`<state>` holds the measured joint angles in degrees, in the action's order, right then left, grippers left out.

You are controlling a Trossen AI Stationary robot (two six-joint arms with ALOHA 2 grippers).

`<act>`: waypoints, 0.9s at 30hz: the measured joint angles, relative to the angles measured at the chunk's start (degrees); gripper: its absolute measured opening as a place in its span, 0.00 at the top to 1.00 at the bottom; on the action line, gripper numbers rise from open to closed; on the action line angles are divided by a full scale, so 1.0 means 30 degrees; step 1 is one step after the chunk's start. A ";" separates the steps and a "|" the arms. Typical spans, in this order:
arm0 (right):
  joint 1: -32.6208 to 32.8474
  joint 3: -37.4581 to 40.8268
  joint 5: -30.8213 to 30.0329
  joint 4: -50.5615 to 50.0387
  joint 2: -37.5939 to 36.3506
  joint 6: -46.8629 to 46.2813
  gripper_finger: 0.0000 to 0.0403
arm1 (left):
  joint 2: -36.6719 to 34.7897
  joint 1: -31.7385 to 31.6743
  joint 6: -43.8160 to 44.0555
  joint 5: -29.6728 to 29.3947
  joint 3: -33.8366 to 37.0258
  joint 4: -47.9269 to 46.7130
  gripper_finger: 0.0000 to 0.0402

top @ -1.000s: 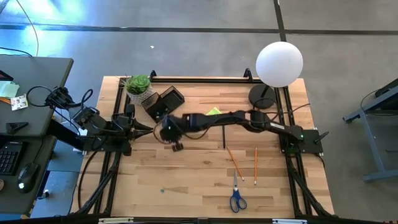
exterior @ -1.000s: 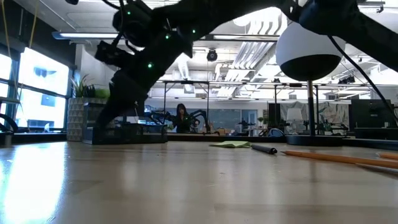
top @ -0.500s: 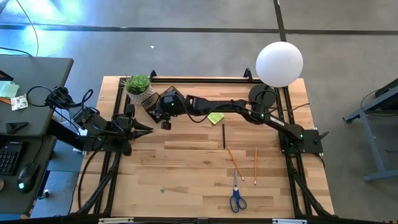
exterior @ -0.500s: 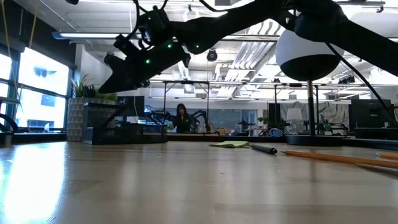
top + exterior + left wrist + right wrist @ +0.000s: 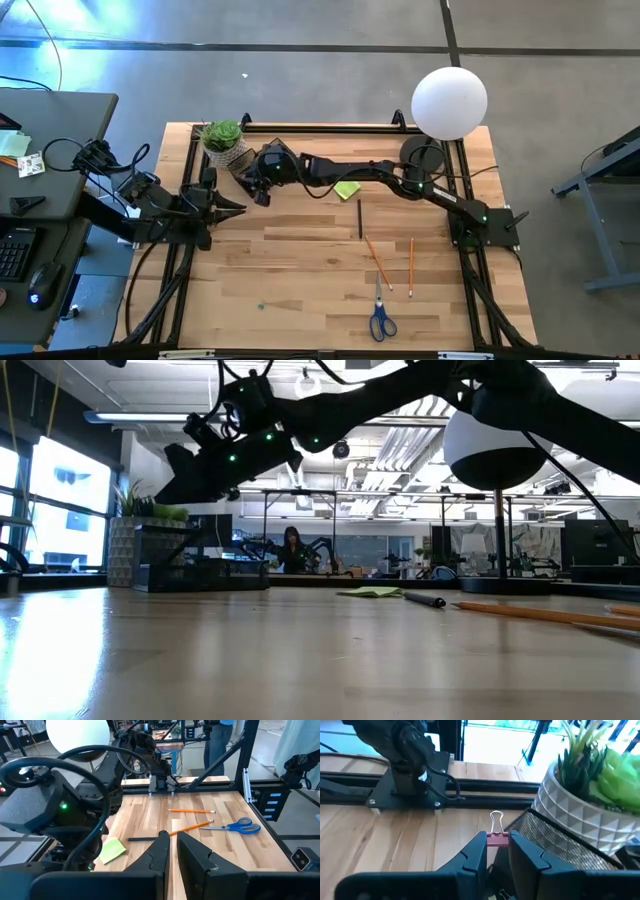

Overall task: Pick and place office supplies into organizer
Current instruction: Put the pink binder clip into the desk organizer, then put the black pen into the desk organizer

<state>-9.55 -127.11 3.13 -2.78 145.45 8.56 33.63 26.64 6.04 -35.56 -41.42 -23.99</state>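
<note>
My right gripper (image 5: 496,841) is shut on a small red binder clip (image 5: 495,822) with a silver wire loop. It hovers above the near left side of the dark mesh organizer (image 5: 555,847), which stands at the table's far left (image 5: 246,174). On the wood lie the yellow-green sticky pad (image 5: 347,188), a dark pen (image 5: 360,218), two pencils (image 5: 377,260) and the blue-handled scissors (image 5: 381,318). A tiny blue-green piece (image 5: 262,306) lies near the front. My left gripper (image 5: 171,842) waits at the left edge, shut and holding nothing. My right gripper pinches the clip's red body (image 5: 496,838) between its two fingertips. The wire loop sticks out past the fingertips. The fingers slant down from the table's right side toward its left. The clip is lifted clear of the table, next to the organizer's mesh wall.
A potted plant in a white faceted pot (image 5: 223,140) stands just beyond the organizer, close to my right gripper. The white globe lamp (image 5: 449,103) and its black base (image 5: 420,155) occupy the far right corner. My right arm stretches across the table's far half.
My right gripper has travelled from in front of my left gripper toward the table's far side, rising and ending over the organizer. It stayed shut. In the last half second it has hardly moved.
</note>
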 joint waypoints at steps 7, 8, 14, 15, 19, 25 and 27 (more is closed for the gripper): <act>-0.0310 0.0073 -0.0536 -0.1136 0.0000 -0.0413 0.84 | 0.0000 -0.0001 -0.0002 0.0001 0.0000 -0.0020 0.94; -0.0331 0.0073 -0.0550 -0.1308 0.0000 -0.0416 0.84 | 0.0000 0.0003 -0.0003 0.0003 0.0002 -0.0025 0.94; -0.0383 0.0073 -0.1553 -0.1706 0.0000 -0.0780 0.82 | 0.0000 0.0005 0.0000 0.0003 0.0005 -0.0034 0.94; -0.0383 0.0073 -0.1573 -0.1706 0.0000 -0.0773 0.81 | 0.0000 0.0002 0.0000 0.0003 0.0001 -0.0034 0.94; -0.0361 0.0073 -0.1549 -0.1769 0.0000 -0.0845 0.74 | 0.0000 0.0003 0.0000 0.0003 0.0005 -0.0049 0.94; -0.0354 -0.0608 -0.2045 -0.5550 -0.0190 -0.0142 0.63 | 0.0000 0.0005 0.0080 0.0012 -0.0002 -0.0117 0.94; -0.0305 -0.0999 -0.2179 -0.7633 -0.0752 0.0197 0.61 | 0.0000 -0.0001 0.0135 0.0082 -0.0001 -0.0358 0.94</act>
<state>-10.47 -130.10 -3.41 -25.68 143.19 9.15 33.63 26.64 6.45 -35.31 -41.43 -25.07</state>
